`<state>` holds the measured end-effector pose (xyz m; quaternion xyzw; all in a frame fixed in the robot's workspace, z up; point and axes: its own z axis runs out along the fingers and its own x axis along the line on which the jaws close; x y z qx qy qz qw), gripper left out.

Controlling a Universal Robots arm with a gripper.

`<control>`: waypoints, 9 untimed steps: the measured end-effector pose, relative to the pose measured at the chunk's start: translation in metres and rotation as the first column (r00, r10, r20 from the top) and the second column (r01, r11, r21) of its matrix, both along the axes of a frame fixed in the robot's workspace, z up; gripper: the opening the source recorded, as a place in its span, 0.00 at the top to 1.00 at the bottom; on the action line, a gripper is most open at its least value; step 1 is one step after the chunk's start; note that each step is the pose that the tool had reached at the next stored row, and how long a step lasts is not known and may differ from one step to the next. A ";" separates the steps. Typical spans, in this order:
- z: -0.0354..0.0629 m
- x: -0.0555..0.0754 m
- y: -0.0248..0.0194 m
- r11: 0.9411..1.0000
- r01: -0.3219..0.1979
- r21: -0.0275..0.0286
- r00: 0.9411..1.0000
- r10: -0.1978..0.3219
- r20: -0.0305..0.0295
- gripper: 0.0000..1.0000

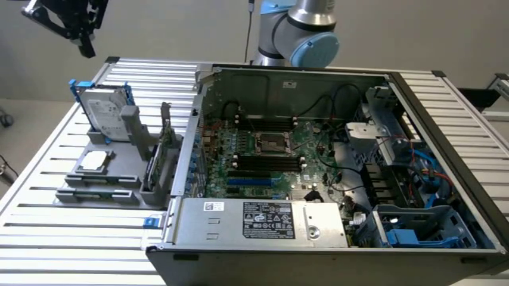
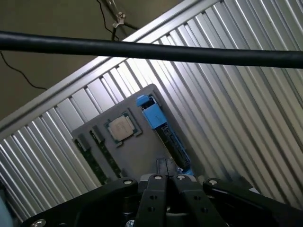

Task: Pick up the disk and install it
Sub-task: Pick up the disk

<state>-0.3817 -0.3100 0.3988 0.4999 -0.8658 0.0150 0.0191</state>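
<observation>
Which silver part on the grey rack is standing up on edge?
The disk, blue-framed with a white label; the small square chip lies flat.

The end effector hangs in the air, well apart from the disk, which stands leaning in a grey holder on the slatted worktop, beside the open computer case.

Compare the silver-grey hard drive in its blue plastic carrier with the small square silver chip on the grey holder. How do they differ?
Pose: the silver-grey hard drive in its blue plastic carrier stands on edge; the small square silver chip lies flat. Size: the drive is clearly larger than the chip. Look: the drive has a white label and blue frame; the chip has neither. Both sit on the grey holder.
</observation>
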 end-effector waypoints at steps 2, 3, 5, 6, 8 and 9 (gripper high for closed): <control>-0.0026 -0.001 0.0000 1.000 -0.024 0.003 1.000 0.024 0.004 0.89; -0.0041 -0.001 0.0002 0.999 -0.033 0.004 0.999 0.033 0.007 0.89; -0.0076 -0.003 0.0006 0.999 -0.049 0.005 0.999 0.049 0.016 0.89; -0.0094 -0.004 0.0010 0.998 -0.055 0.006 0.998 0.055 0.020 0.89; -0.0130 -0.006 0.0017 0.998 -0.065 0.007 0.998 0.064 0.027 0.89; -0.0144 -0.008 0.0021 0.998 -0.068 0.008 0.997 0.068 0.029 0.89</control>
